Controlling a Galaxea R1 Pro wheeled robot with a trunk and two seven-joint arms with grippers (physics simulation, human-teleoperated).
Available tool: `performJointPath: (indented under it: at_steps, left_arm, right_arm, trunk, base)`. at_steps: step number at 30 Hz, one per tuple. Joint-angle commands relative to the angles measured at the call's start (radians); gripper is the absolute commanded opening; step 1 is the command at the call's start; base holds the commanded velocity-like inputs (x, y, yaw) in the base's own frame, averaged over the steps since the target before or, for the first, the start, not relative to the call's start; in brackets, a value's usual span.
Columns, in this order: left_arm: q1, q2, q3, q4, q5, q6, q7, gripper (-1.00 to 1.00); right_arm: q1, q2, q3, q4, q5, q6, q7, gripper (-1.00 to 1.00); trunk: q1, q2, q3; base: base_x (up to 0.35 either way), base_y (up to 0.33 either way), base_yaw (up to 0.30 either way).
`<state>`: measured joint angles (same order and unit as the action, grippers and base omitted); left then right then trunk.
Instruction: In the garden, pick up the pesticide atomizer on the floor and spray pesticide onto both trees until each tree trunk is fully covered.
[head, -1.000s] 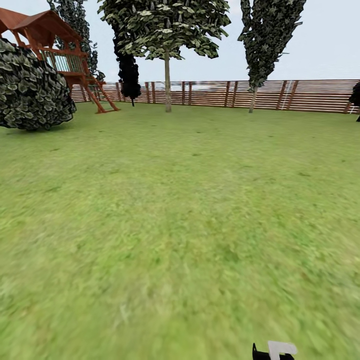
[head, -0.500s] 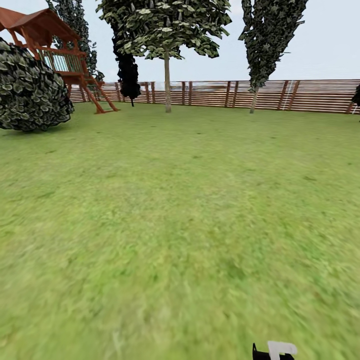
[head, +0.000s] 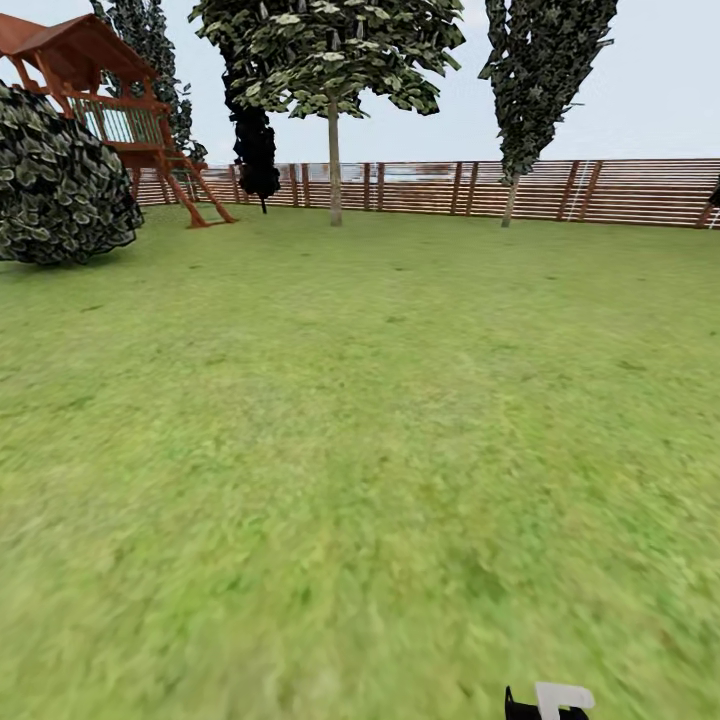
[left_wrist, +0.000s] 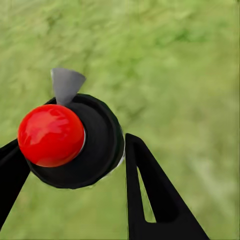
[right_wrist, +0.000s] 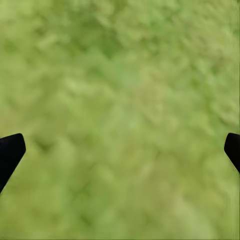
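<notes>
In the left wrist view my left gripper is shut on the pesticide atomizer, a dark round bottle seen from above with a red top and a thin grey spray head, held over blurry grass. My right gripper is open over bare grass, with only its black fingertips showing. A black gripper part with a white tab peeks in at the head view's bottom edge. Far across the lawn stands a tree with a straight pale trunk. A narrower tree is to its right.
A brown slat fence runs along the far side of the lawn. A round dark bush and a wooden play tower with a ladder stand at the far left. A black conifer grows by the fence.
The whole head view has shifted a little, with bush and play tower sliding left and the fence line staying at about the same height: the camera moved. The gripper part at the bottom edge has stayed put.
</notes>
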<state>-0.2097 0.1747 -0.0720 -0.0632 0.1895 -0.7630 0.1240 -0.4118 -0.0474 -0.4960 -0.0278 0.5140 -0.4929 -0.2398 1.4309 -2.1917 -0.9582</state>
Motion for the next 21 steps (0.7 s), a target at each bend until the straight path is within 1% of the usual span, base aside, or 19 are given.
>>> performJointPath:
  at_steps: [1, 21]
  left_arm:
    - [0.0, 0.0, -0.008, 0.0, 0.005, -0.002, 0.005, -1.0]
    - [0.0, 0.0, -0.008, 0.002, 0.005, -0.002, 0.005, -1.0]
  right_arm:
    - [-0.001, 0.0, -0.006, 0.002, 0.011, -0.003, -0.006, 1.0]
    - [-0.001, 0.0, -0.006, 0.002, 0.011, -0.003, -0.006, 1.0]
  trunk:
    - [0.0, 0.0, -0.001]
    - [0.0, 0.0, -0.001]
  base:
    - [0.34, 0.0, 0.0]
    - [0.34, 0.0, 0.0]
